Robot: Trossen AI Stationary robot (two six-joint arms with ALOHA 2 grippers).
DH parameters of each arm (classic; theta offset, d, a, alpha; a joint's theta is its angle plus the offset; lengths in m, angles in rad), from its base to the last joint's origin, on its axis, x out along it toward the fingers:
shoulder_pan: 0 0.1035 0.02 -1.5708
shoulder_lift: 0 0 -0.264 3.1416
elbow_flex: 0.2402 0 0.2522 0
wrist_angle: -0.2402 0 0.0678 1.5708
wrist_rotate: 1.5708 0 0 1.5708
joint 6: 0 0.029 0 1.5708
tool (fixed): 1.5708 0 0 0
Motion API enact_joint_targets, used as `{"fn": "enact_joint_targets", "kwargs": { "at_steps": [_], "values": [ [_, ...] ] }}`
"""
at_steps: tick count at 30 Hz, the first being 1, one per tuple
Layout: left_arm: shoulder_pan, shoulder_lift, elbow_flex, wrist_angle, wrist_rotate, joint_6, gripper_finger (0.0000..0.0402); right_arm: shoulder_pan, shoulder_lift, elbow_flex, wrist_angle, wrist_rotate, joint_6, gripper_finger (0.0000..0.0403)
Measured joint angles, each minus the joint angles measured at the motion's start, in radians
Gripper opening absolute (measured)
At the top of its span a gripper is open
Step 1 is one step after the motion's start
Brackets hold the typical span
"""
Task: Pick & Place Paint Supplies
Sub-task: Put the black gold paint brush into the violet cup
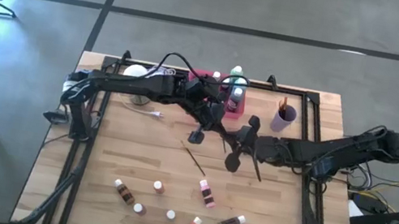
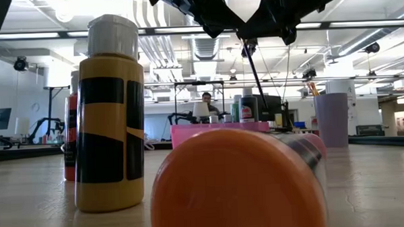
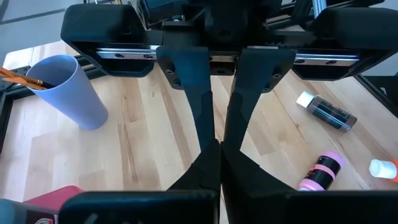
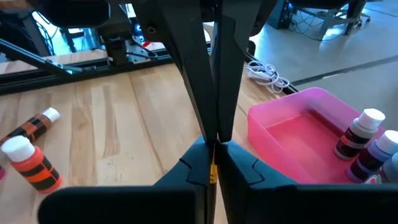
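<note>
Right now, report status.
Right gripper shut on paintbrush, lifted. Left gripper shut, close alongside. Loose brush lies beneath.

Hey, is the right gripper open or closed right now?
Closed. In its wrist view the right gripper has both fingers pressed together, with a thin yellowish sliver, probably a paintbrush, pinched between them.

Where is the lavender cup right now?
In the high view the lavender cup stands upright near the table's far edge, right of centre, beside the pink tray, with a brush handle sticking out of it.
</note>
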Motion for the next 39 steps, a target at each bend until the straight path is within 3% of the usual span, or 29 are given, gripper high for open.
{"fn": "enact_joint_targets", "kwargs": {
  "at_steps": [6, 14, 19, 24, 29, 39],
  "values": [
    [0.000, 0.000, 0.000, 0.001, 0.000, 0.018, 0.0011, -0.002, 0.001, 0.000, -0.001, 0.000, -0.001, 0.0011],
    [-0.001, -0.003, 0.000, 0.004, -0.015, 0.073, 0.0090, -0.003, 0.002, -0.002, -0.009, 0.000, -0.014, 0.0013],
    [0.007, -0.039, -0.006, -0.021, -0.205, 0.095, 0.0145, -0.002, -0.012, -0.002, -0.071, 0.014, -0.006, 0.0012],
    [0.067, -0.095, -0.113, 0.022, -0.206, 0.021, 0.0170, -0.001, -0.094, 0.000, -0.330, 0.216, 0.139, 0.0012],
    [0.122, -0.155, -0.335, 0.266, -0.193, -0.076, 0.0172, 0.034, -0.214, -0.001, -0.592, 0.434, 0.319, 0.0012],
    [0.134, -0.245, -0.677, 0.855, -0.193, -0.208, 0.0172, 0.095, -0.376, -0.052, -0.663, 0.984, 0.374, 0.0012]
  ]
}}
